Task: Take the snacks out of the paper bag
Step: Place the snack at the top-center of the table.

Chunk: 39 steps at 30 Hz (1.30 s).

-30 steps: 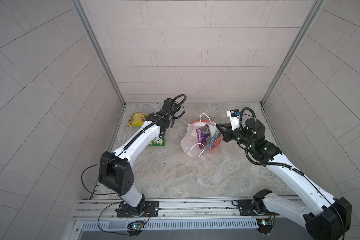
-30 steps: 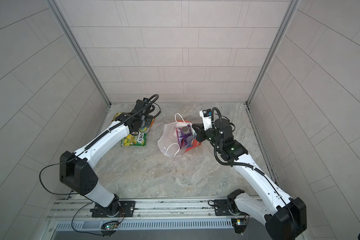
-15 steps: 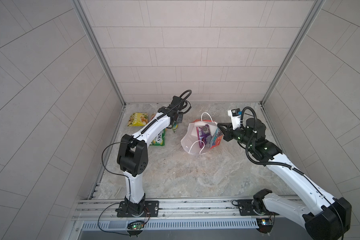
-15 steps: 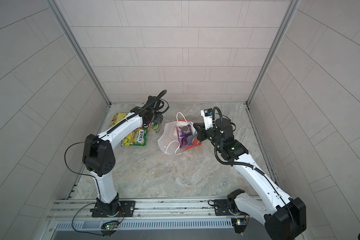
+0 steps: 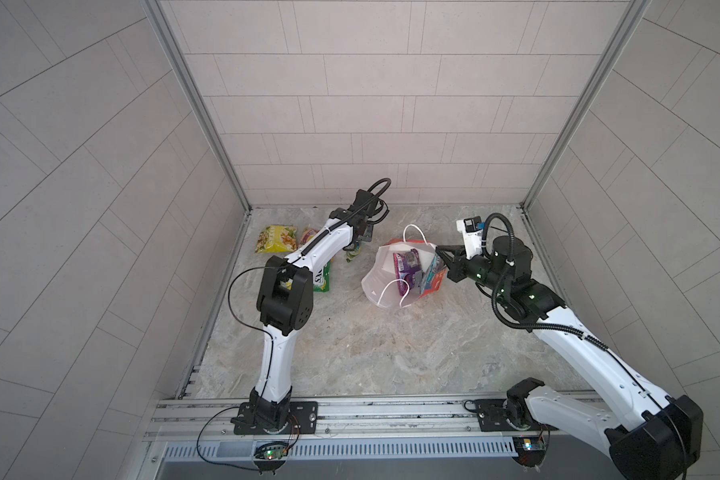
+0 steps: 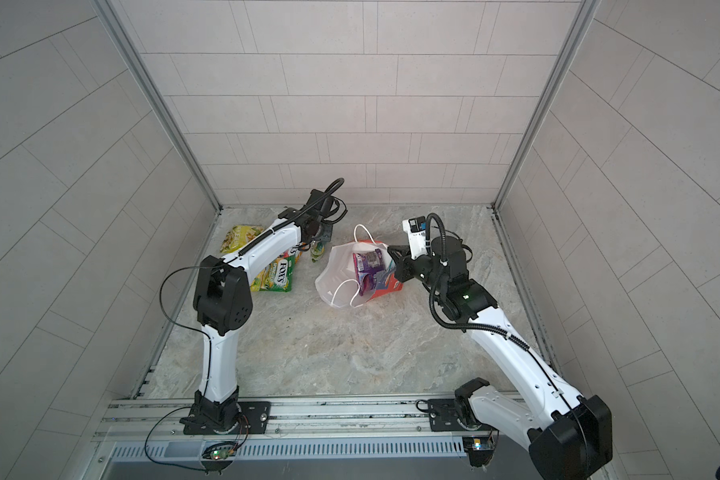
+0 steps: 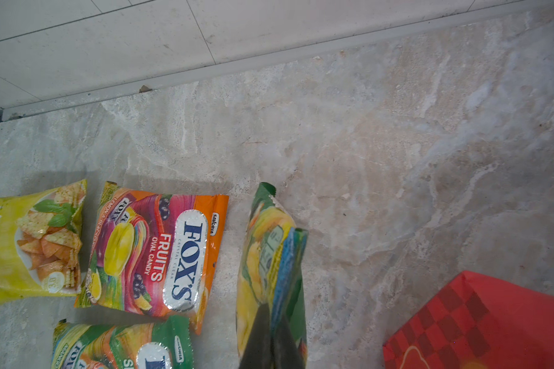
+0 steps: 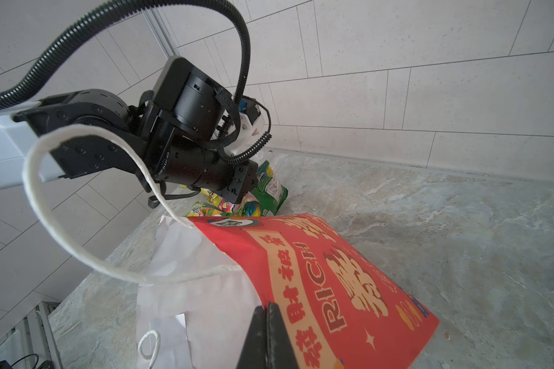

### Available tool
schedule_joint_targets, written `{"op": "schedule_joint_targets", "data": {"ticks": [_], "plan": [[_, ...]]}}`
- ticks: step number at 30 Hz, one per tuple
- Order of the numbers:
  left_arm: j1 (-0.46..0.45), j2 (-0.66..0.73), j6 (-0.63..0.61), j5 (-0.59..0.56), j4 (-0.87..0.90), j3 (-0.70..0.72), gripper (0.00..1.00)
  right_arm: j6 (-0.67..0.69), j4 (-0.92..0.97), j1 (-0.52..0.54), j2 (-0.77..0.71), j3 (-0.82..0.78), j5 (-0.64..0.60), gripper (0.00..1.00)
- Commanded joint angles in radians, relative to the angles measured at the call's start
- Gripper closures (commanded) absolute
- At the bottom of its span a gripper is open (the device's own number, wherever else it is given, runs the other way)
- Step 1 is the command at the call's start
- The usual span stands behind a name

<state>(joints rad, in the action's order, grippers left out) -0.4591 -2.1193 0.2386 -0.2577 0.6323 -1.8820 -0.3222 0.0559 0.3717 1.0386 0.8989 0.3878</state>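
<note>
- Marbled tabletop (image 5: 371, 353) is enclosed on three sides by pale tiled walls (image 5: 350, 104). Both arms are mounted on a rail (image 5: 391, 415) at the near edge.
- The left gripper (image 7: 269, 319) is closed on one end of a green-and-yellow packet (image 7: 269, 255), which hangs lengthwise from the fingers. Whether its lower end touches the tabletop cannot be determined.
- This packet is located between the paper bag (image 5: 381, 270) and three packets laid flat: a yellow chip packet (image 7: 29, 246), a pink-orange FOX'S packet (image 7: 154, 255) and a green FOX'S packet (image 7: 122, 345).
- Bare tabletop just beside the pink-orange packet is judged to be the set-down spot, almost directly beneath the load.
- The right gripper (image 8: 267, 316) is clamped on the bag's red rim, and the bag is held tilted with its mouth towards the left arm's side.
- A purple packet (image 5: 408, 266) and a teal packet (image 5: 431, 272) are seen inside the bag. The right arm is judged nearer to the mouth.
</note>
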Motion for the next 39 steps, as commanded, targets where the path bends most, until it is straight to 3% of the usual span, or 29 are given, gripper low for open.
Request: {"op": "schedule_joint_targets", "data": {"ticks": [1,25,36,39], "plan": [[-0.009,-0.058,0.024,0.002,0.016,-0.041,1.00,0.002,-0.015,-0.008,-0.006,0.001,-0.009,1.00],[0.016,-0.201,0.119,-0.060,0.000,-0.179,0.99,0.001,-0.013,-0.022,-0.018,-0.003,-0.012,1.00],[0.017,-0.181,0.117,-0.062,-0.019,-0.182,0.72,0.000,-0.010,-0.027,-0.023,-0.003,-0.013,1.00],[0.018,-0.178,0.119,-0.043,-0.020,-0.192,0.69,0.002,-0.008,-0.030,-0.027,-0.002,-0.016,1.00]]}}
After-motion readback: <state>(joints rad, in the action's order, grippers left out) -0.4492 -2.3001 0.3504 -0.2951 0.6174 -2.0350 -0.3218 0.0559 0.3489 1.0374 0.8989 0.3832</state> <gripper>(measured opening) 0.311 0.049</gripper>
